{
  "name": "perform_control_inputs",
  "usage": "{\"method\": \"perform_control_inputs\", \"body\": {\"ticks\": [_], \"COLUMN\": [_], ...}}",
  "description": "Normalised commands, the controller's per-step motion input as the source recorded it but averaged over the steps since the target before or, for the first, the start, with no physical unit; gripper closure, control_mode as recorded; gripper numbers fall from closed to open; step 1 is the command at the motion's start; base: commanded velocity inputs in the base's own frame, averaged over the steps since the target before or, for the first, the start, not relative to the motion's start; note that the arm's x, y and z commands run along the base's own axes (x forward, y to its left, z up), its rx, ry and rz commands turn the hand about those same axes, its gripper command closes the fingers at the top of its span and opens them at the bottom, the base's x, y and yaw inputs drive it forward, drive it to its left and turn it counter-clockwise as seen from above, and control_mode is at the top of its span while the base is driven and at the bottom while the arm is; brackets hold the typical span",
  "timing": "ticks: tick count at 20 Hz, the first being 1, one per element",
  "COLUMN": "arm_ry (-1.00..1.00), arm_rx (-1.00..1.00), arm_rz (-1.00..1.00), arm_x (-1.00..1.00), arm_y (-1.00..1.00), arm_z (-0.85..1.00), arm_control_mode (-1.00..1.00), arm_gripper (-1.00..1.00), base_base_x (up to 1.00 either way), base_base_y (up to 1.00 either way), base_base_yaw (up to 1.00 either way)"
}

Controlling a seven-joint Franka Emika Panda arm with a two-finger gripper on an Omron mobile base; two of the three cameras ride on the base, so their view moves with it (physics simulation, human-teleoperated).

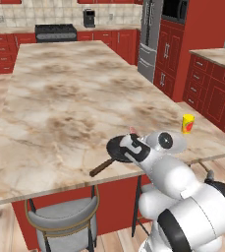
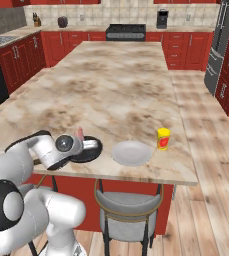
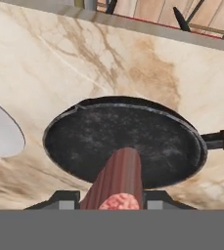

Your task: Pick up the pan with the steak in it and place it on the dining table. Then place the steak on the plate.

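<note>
Frying pan (image 3: 123, 141): black, brown handle, resting empty on the marbled bench (image 1: 74, 93) near its front edge. Steak (image 3: 118, 183): pinkish-red slab, clamped between the jaws of the gripper (image 3: 116, 197), held above the pan. Plate (image 2: 131, 152): white, round, on the bench just beside the pan. Yellow cup (image 2: 163, 139): upright, near the plate.
</note>
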Motion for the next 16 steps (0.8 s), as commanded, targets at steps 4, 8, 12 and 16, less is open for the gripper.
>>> {"method": "perform_control_inputs", "body": {"ticks": [4, 8, 12, 16], "arm_ry": [0.02, 0.0, 0.1, 0.14], "arm_rx": [0.02, 0.15, 0.13, 0.06], "arm_rz": [-0.11, 0.11, 0.35, 0.35], "arm_x": [0.0, 0.04, 0.12, 0.02], "arm_y": [0.18, 0.02, 0.18, 0.27], "arm_z": [0.22, 0.53, 0.77, 0.83], "arm_control_mode": [-1.0, -1.0, -1.0, -1.0], "arm_gripper": [1.0, 1.0, 1.0, 1.0], "base_base_x": [0.0, 0.0, 0.0, 0.0], "base_base_y": [0.0, 0.0, 0.0, 0.0], "base_base_yaw": [0.0, 0.0, 0.0, 0.0]}}
